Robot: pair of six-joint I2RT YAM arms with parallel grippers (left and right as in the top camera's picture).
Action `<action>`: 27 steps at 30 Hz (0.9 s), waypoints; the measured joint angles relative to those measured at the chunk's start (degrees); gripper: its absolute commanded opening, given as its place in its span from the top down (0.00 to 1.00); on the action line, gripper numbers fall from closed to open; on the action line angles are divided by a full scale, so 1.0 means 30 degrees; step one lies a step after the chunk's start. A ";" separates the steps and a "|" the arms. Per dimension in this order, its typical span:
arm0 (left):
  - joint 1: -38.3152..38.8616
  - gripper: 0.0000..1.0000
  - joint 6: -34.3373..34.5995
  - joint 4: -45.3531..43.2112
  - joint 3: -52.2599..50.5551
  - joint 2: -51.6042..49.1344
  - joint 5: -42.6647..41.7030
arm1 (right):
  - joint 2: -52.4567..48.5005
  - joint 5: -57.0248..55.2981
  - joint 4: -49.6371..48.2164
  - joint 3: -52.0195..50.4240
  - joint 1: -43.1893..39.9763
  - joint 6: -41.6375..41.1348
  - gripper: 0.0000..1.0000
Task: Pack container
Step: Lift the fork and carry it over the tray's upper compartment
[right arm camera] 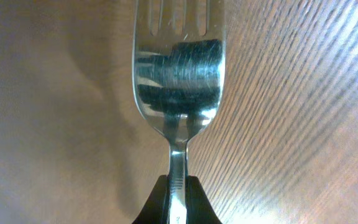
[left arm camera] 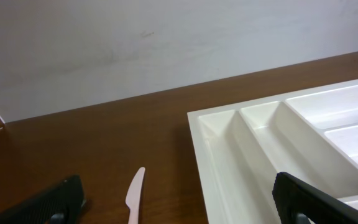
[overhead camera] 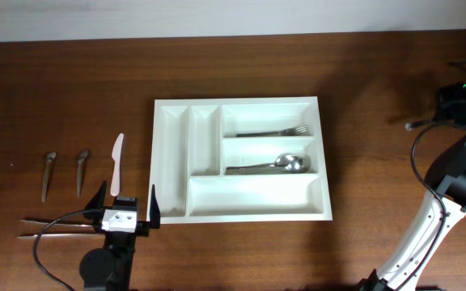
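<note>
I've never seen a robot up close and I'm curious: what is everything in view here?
table: one, dark wood, under everything.
cutlery tray: one, white, table centre.
tray fork: one, silver, top long compartment.
spoons: two, silver, middle long compartment.
plastic knife: one, white, left of tray.
small cutlery pieces: two, dull metal, far left; kind unclear.
thin sticks: two, pale, front left.
held fork: one, silver, gripped at far right.
left gripper: one, black, open, beside tray's front-left corner.
right gripper: one, black, shut on held fork, far right.

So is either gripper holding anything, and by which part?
The right gripper pinches a metal fork by its neck, just under the head; the left gripper holds nothing.
</note>
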State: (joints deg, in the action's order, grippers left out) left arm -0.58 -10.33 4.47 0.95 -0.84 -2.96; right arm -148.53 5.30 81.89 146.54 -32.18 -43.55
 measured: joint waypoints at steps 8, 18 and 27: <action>0.0000 0.01 0.0000 0.0000 0.0000 0.0000 0.0000 | 0.0007 0.0707 0.4080 0.5610 0.1413 -0.0022 0.96; 0.0000 0.01 0.0000 0.0000 0.0000 0.0000 0.0000 | 0.0007 0.2616 0.5034 0.7322 0.5807 -0.1042 0.96; 0.0000 0.01 0.0000 0.0000 0.0000 0.0000 0.0000 | 0.0007 0.3512 0.5034 0.7329 1.0047 -0.4707 0.96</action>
State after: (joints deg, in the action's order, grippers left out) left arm -0.58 -10.33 4.47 0.95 -0.84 -2.96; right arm -148.51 15.84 96.99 168.53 -2.04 -57.67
